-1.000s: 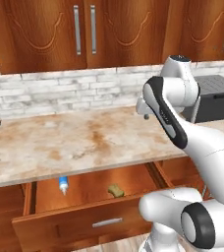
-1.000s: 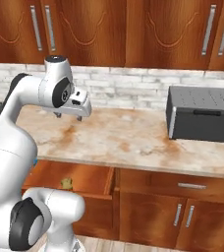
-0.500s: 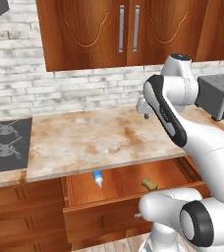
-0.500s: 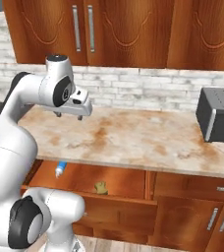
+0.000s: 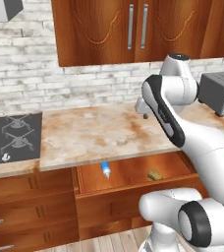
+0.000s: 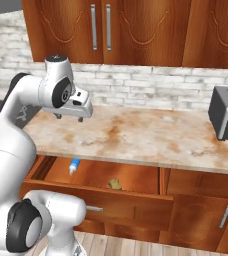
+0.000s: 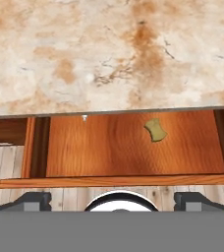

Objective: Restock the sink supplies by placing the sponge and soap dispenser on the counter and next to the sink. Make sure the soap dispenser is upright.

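So my gripper (image 6: 67, 118) is wide open and empty above the open drawer, with the sponge (image 7: 155, 129) and soap dispenser (image 5: 105, 169) both lying below the counter's front edge in that drawer (image 6: 131, 176).

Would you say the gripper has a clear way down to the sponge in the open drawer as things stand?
Probably yes. The sponge lies uncovered on the drawer floor, out past the counter edge, apart from the soap dispenser. The gripper hangs open above the drawer, so it mainly has to descend.
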### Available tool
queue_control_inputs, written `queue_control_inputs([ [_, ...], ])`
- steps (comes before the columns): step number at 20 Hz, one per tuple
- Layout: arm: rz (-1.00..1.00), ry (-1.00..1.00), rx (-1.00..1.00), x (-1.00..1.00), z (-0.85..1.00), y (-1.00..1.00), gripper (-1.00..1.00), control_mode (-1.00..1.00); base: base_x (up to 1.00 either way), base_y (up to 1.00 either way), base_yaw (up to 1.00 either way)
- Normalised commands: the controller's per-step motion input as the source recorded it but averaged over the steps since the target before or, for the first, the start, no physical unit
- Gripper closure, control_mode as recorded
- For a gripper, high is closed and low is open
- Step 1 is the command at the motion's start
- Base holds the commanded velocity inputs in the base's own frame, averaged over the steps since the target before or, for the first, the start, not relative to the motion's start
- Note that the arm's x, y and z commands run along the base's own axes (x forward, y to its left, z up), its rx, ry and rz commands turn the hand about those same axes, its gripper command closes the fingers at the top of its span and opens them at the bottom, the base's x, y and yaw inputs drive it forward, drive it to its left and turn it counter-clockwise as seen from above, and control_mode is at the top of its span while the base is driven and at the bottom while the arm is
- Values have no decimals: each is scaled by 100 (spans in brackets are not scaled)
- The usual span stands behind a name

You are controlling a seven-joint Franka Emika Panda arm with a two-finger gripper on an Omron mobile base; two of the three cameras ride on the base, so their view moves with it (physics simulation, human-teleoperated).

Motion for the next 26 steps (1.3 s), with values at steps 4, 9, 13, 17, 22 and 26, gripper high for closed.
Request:
queue_control_inputs([
  [4, 0, 0, 0, 10, -11, 2, -100, -100, 0, 7, 0],
  [9, 2, 0, 0, 17, -94, 0, -100, -100, 0, 0, 0],
  [13, 3, 5, -5, -4, -100, 4, -100, -100, 0, 0, 0],
  [17, 1, 15, -9, -1, -93, 27, -100, -100, 0, 0, 0],
  [22, 0, 8, -1, 11, -59, 21, -100, -100, 0, 0, 0],
  [26, 0, 1, 0, 2, -64, 6, -100, -100, 0, 0, 0],
])
